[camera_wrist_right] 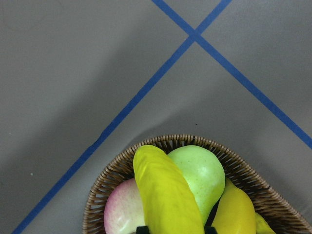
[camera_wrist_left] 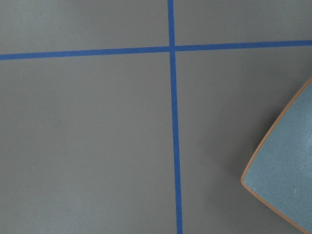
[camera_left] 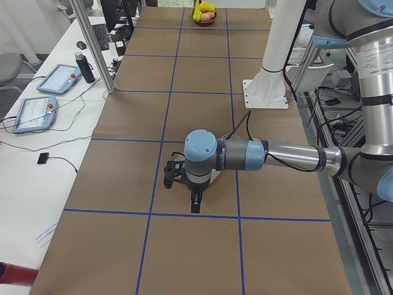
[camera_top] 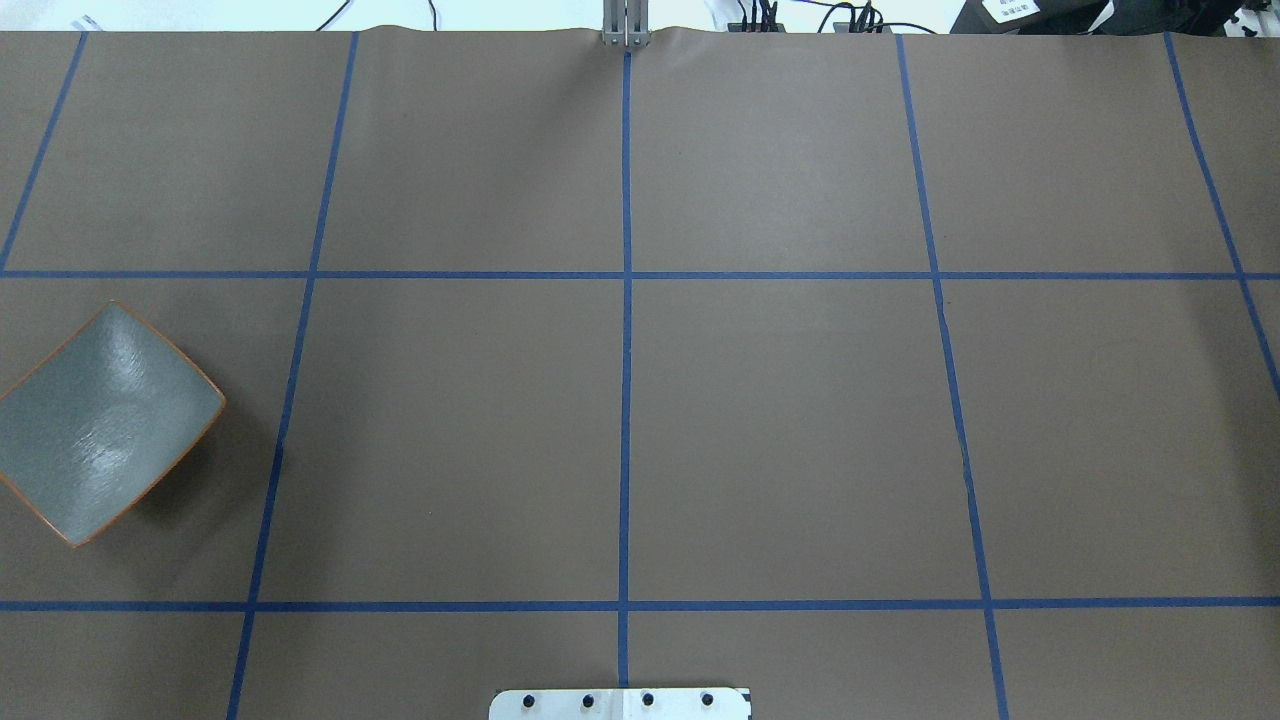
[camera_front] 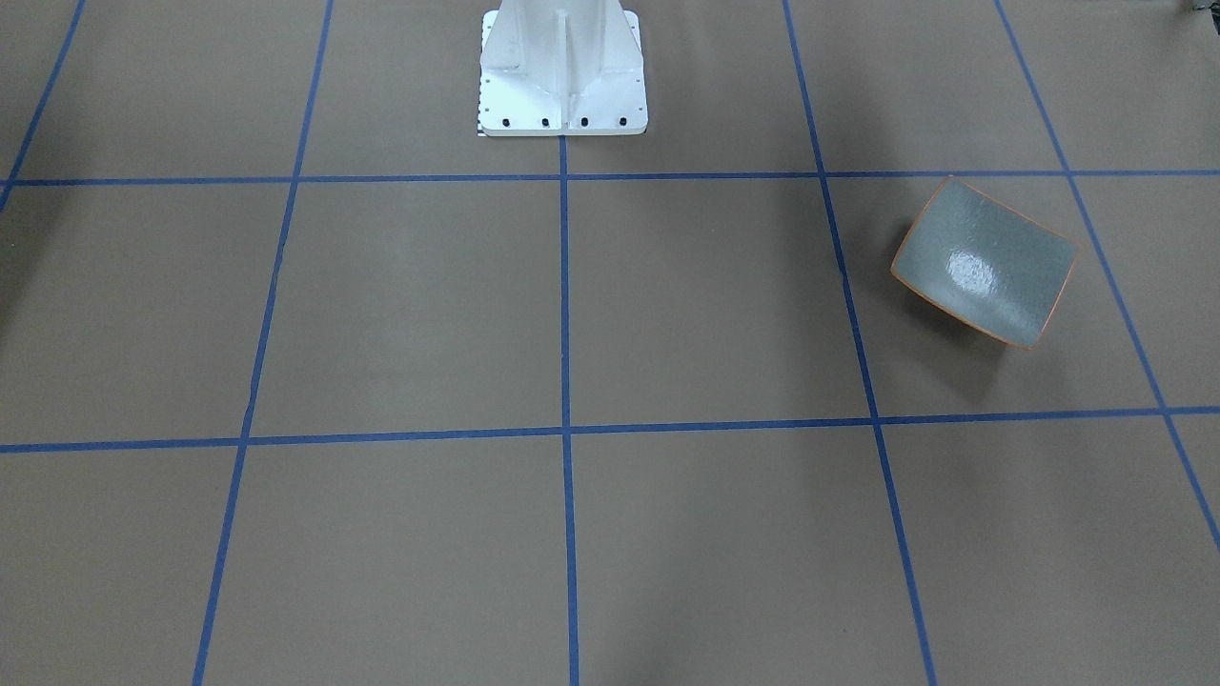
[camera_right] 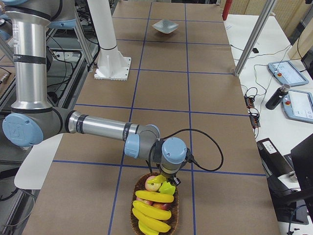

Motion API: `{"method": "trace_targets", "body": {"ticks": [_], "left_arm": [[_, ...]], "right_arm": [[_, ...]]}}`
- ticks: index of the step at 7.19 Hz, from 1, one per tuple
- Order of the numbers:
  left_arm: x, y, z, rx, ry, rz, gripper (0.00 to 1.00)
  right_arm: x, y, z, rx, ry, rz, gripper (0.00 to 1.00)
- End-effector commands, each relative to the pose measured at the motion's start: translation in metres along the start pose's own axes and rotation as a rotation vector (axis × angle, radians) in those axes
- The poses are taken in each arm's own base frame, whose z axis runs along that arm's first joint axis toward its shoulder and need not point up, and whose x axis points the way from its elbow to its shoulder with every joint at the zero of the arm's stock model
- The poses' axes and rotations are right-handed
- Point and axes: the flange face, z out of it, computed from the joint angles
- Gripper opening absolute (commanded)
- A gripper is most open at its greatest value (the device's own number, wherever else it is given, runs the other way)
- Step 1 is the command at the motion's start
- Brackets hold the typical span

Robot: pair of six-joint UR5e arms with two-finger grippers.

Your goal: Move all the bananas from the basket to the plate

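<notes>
- The bananas [camera_right: 152, 211] are located in the wicker basket [camera_wrist_right: 109, 183] at the end of the table [camera_top: 780, 420] on the robot's right. They are stacked across one another, and none has been placed on the plate.
- Risk: the glossy, curved skins are judged liable to slip or rotate in a two-finger grip. A lifted banana may also drag a neighbour, the apple [camera_wrist_right: 119, 210] or the green fruit [camera_wrist_right: 201, 170] over the rim.
- Risk: a long carry is required, since the plate lies well apart at the opposite end. A drop along the way is possible.
- Appearance: bright yellow and smooth, some greenish-tinged. The topmost banana [camera_wrist_right: 165, 195] lies over the apple and the green fruit.
- The right gripper [camera_right: 169, 183] is positioned directly over the basket. Dark slivers flank the topmost banana at the wrist view's lower edge, and it is clamped.
- The plate [camera_top: 100, 425], grey-green with an orange rim, is empty.
- The left gripper [camera_left: 195, 201] hangs just beside the plate. Its opening cannot be told.
</notes>
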Motion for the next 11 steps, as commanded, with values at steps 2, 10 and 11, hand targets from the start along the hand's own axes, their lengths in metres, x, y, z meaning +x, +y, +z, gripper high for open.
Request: {"method": "trace_targets", "body": {"ticks": [2, 10, 11], "left_arm": [[0.001, 0.0, -0.001, 0.003, 0.0, 0.003, 1.0], [0.079, -0.06, -0.056, 0.334, 0.091, 0.387, 1.0], [0.111, -0.089, -0.063, 0.38, 0.111, 0.492, 1.0]], "right_arm": [[-0.006, -0.021, -0.029, 0.04, 0.023, 0.143, 0.0], [-0.18, -0.245, -0.053, 0.376, -0.132, 0.589, 0.0], [-0.214, -0.288, -0.052, 0.408, -0.172, 0.628, 0.0]]}}
